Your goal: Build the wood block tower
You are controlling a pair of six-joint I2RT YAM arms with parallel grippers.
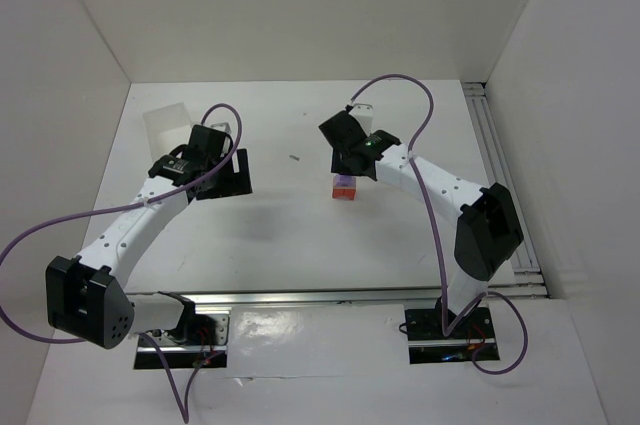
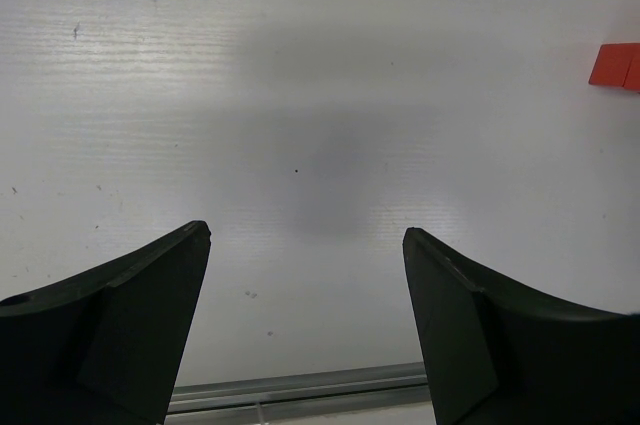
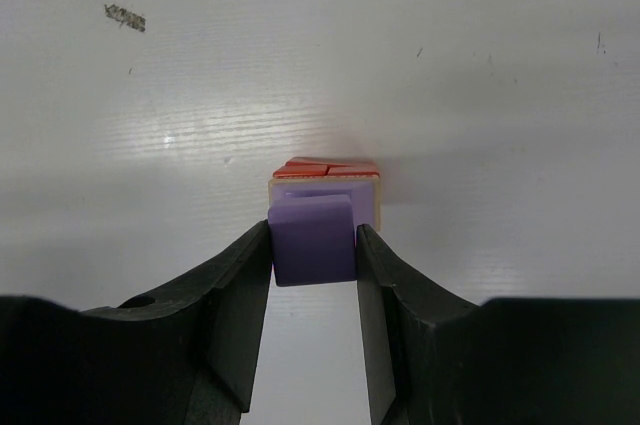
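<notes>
Wood block tower (image 1: 344, 188) stands on the white surface (image 1: 290, 235), a little right of centre, between the two arms and nearer the right one. Right wrist view: red-orange cubes (image 3: 325, 167) at the bottom, a lilac layer with thin tan edges (image 3: 373, 200) over them, a lilac cube (image 3: 312, 225) on top.

Right hand (image 3: 313, 250): closed on the lilac cube, one dark finger pressed flat to each side of it. The cube sits upright, square to the stack below.

Left hand (image 2: 305, 235): wide open, nothing between the fingers. It hangs over bare surface, well apart from the tower, to its left. A red-orange block face (image 2: 612, 65) is cut off by the right border of the left wrist view; which block it is cannot be told.

Surface: white sheet with fine parallel ribbing, matte, with a soft glare patch. Scattered dark flecks and one grey scuff (image 3: 125, 16). A tiny dark speck (image 1: 295, 157) lies between the hands. A translucent white plastic box (image 1: 165, 125) sits at the far left, beside the left hand.

Room: plain white panels close in the left, back and right sides. A metal rail (image 1: 330, 297) runs along the near edge by the arm bases; another rail (image 1: 500, 165) runs down the right edge. Purple cables (image 1: 430, 105) loop off both arms. A small green light (image 1: 372, 142) glows on the right wrist.
</notes>
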